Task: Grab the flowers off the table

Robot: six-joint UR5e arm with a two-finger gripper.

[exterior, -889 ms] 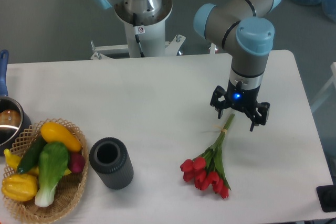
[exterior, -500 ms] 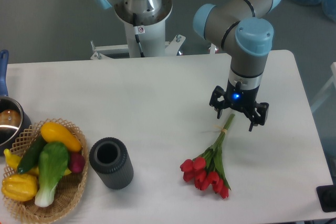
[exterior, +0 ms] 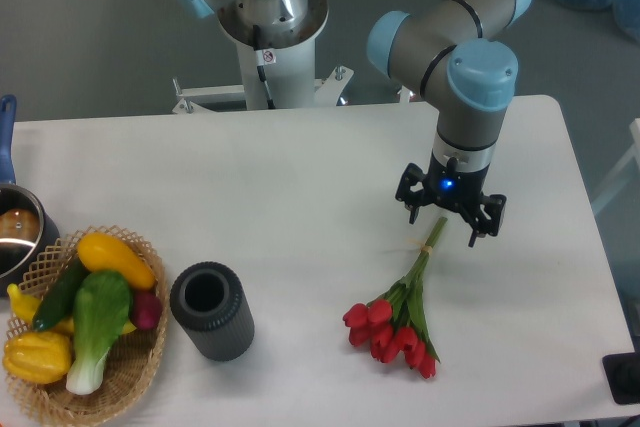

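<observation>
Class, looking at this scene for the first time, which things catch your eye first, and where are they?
The red flowers lie on the white table at front right. The open gripper hangs just above their stem ends. At front left sits a basket of vegetables, with a dark cylinder beside it.
</observation>
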